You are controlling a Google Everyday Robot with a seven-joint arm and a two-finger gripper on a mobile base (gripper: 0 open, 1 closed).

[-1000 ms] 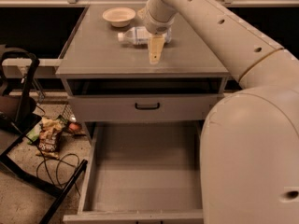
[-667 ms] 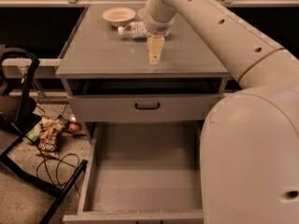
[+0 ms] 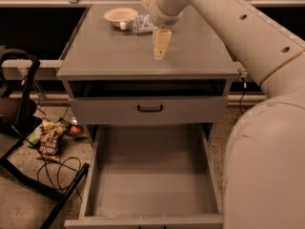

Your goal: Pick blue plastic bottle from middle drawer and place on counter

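The blue plastic bottle (image 3: 138, 24) lies on its side at the back of the counter (image 3: 114, 51), its cap end next to the cream bowl (image 3: 120, 15). My gripper (image 3: 160, 46) hangs over the counter just right of the bottle, with the wrist right beside the bottle's other end. The bottle rests free and is not held. The middle drawer (image 3: 152, 175) is pulled out below, and its grey floor is bare.
A closed drawer front with a black loop handle (image 3: 150, 108) sits above the open drawer. A black chair frame (image 3: 21, 123), cables and snack wrappers (image 3: 50, 137) are on the floor at left. My arm (image 3: 267, 128) fills the right side.
My gripper and the bottle have both shifted a little toward the back of the counter, so the bottle is now closer to the bowl.
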